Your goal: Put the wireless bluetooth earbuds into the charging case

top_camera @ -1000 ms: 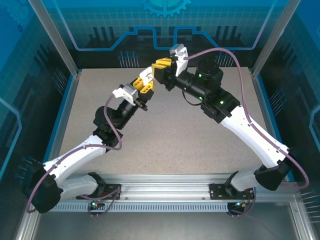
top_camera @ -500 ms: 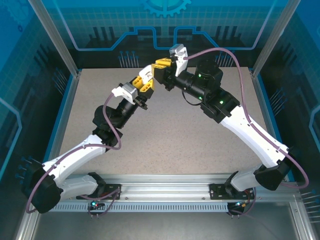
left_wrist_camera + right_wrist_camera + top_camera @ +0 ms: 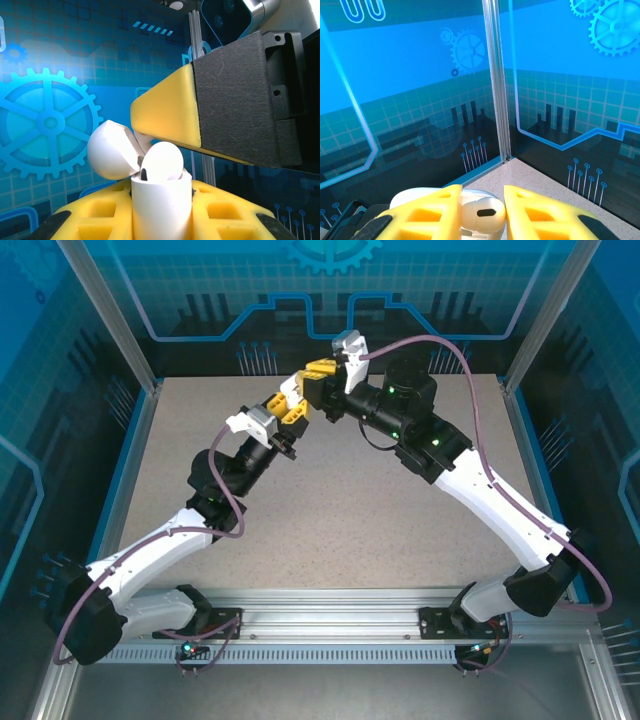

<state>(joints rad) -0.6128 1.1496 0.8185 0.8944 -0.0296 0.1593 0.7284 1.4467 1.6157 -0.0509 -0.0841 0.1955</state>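
Both arms are lifted well clear of the surface (image 3: 350, 500) and meet at the far middle, hands nose to nose. The left hand (image 3: 297, 400) is clenched around the white charging case (image 3: 161, 210), holding it upright with its lid (image 3: 111, 150) flipped open to one side. The right hand (image 3: 316, 375) has a glossy white earbud (image 3: 162, 160) pinched between its yellow fingers. From the right wrist I can see the bud's small dark oval facing out, and the case's pale lid just behind it. Over the last second the right arm (image 3: 480, 480) has swung a little to its left, its elbow tucking in, and its hand has crowded closer against the left hand, which has hardly stirred. From the left wrist, the earbud's rounded head now sits right at the mouth of the case, beside the open lid, with one right finger hanging just above it. To my eye that small nudge is the seating push. The stem looks to be down in its well, though I can't tell whether it has gone fully home. If it has, the next thing is for the right hand to let go without dragging the bud back out.
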